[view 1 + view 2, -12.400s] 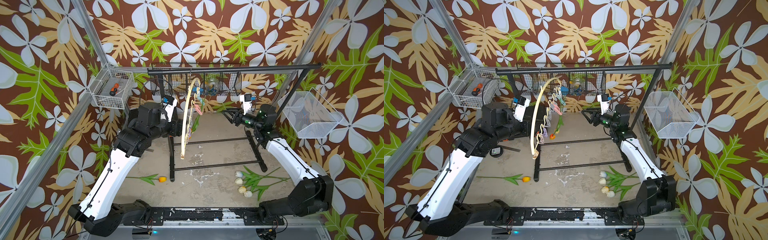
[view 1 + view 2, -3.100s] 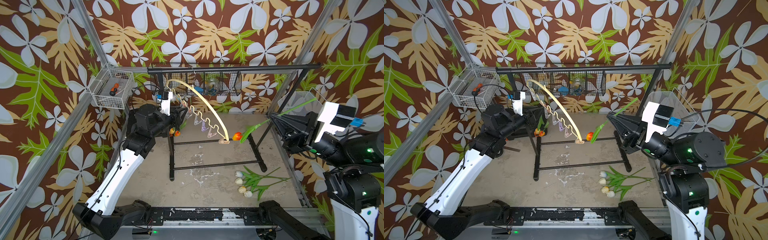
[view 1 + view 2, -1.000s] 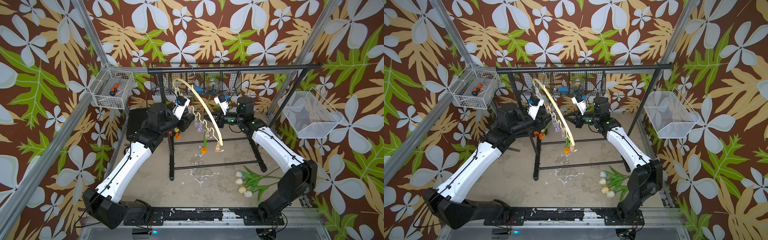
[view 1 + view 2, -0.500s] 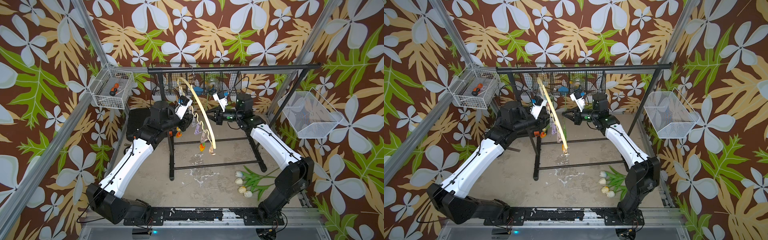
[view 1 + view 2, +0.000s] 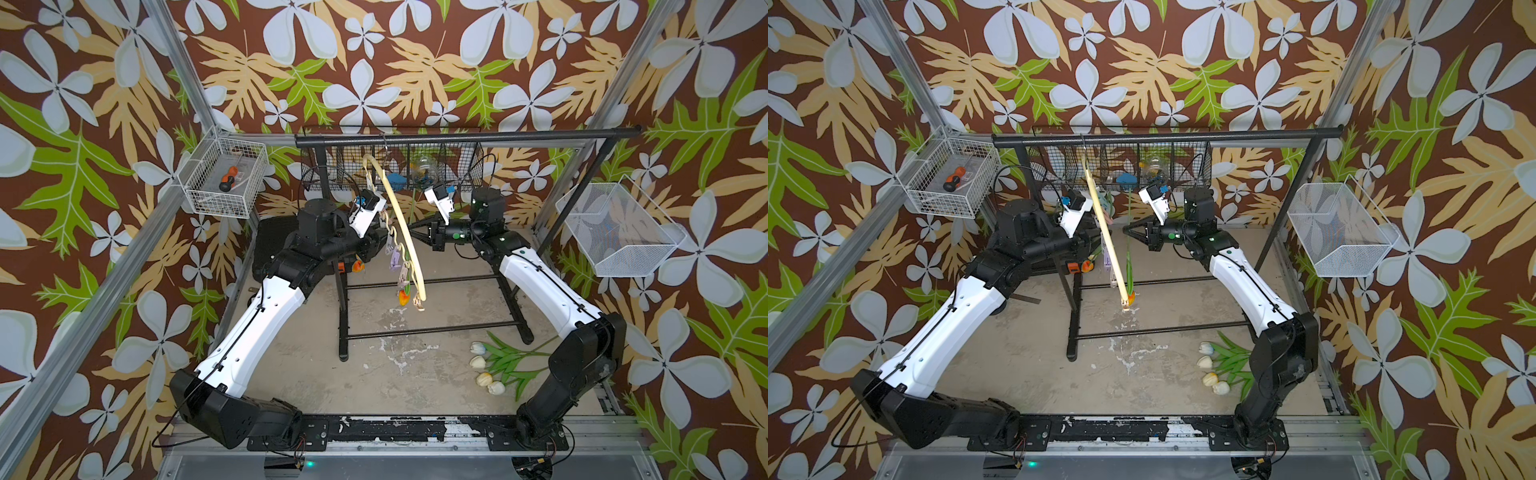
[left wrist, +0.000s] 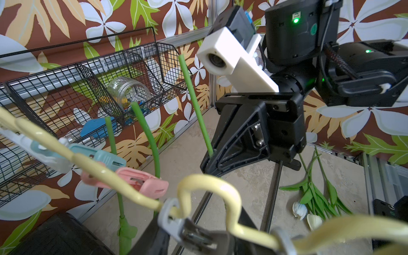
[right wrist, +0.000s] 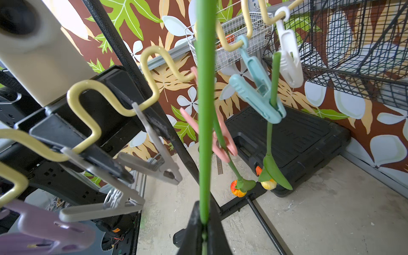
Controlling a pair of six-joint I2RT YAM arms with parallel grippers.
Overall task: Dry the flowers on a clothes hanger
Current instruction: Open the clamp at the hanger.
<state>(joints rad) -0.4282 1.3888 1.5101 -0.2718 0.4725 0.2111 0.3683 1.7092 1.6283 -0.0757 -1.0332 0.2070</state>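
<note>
The cream clothes hanger (image 5: 401, 224) (image 5: 1106, 237) hangs from the black rack, tilted. Two of the flowers hang head down from it, one in a blue clothespin (image 7: 258, 97) and one in a pink clothespin (image 7: 223, 141). My right gripper (image 7: 204, 223) (image 5: 1125, 230) is shut on a third tulip's green stem (image 7: 204, 110), held upright beside the pegs with its orange head (image 5: 1131, 297) hanging below. My left gripper (image 6: 198, 234) is shut on a grey clothespin (image 6: 176, 223) (image 7: 154, 154) on the wavy bar. Several white tulips (image 5: 486, 365) lie on the floor at the right.
The black garment rack (image 5: 457, 137) spans the back, and its foot bars (image 5: 432, 328) cross the floor. Behind it hangs a black wire basket (image 5: 436, 174). White wire baskets hang at the left (image 5: 224, 183) and right (image 5: 619, 232). A black case (image 7: 287, 136) lies behind the left arm.
Over three seconds my right arm has carried the orange tulip from the far right to the hanger. In the last second the hanger's lower end has swung slightly left.
</note>
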